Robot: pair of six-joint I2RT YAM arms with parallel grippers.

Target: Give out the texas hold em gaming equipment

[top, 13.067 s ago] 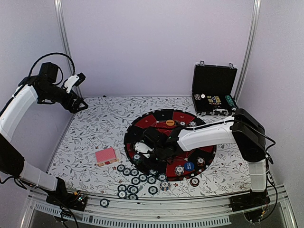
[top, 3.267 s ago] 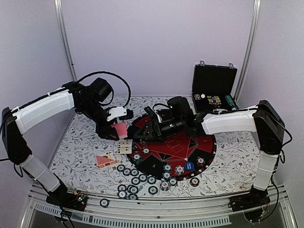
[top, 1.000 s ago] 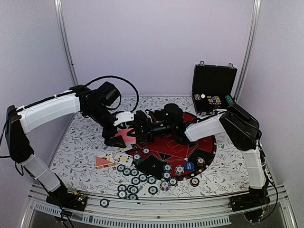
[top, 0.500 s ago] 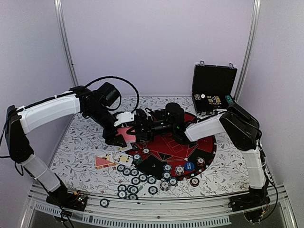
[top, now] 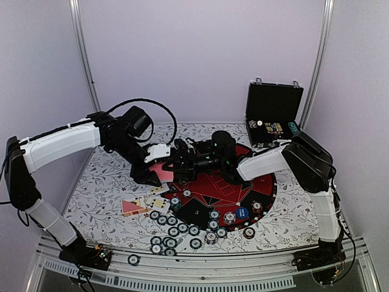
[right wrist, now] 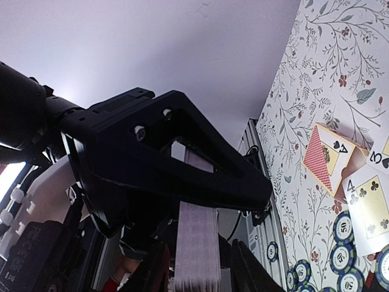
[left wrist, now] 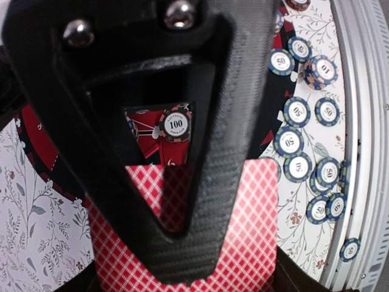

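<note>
The deck of cards (top: 164,173), red-checked on its back, is held over the left edge of the round red-and-black mat (top: 258,182), between the 2 grippers. One end is grasped by the left gripper (top: 152,176). In the left wrist view 1 finger of the right gripper (left wrist: 182,261) lies over the top card, and the deck (left wrist: 255,231) is seen passing beneath it. The other end is flanked by the fingers of the right gripper (top: 181,163). In the right wrist view the deck (right wrist: 197,243) is seen edge-on between them, but whether it is pinched or let go there cannot be told.

A chip marked 100 (left wrist: 176,123) is seen on the mat through the opening in the right gripper's finger. Face-up cards (top: 159,203) are laid on the table (top: 109,176) just left of the mat, a 4 of clubs (right wrist: 371,207) among them. A small pile of red-backed cards (top: 134,207) is set beside these.

Poker chips (top: 176,230) marked 50 (left wrist: 298,112) are scattered near the table's front edge, and a few more are placed on the mat beside a blue disc (top: 242,213). A black case (top: 273,118) is stood open at the back right, its lid upright.
</note>
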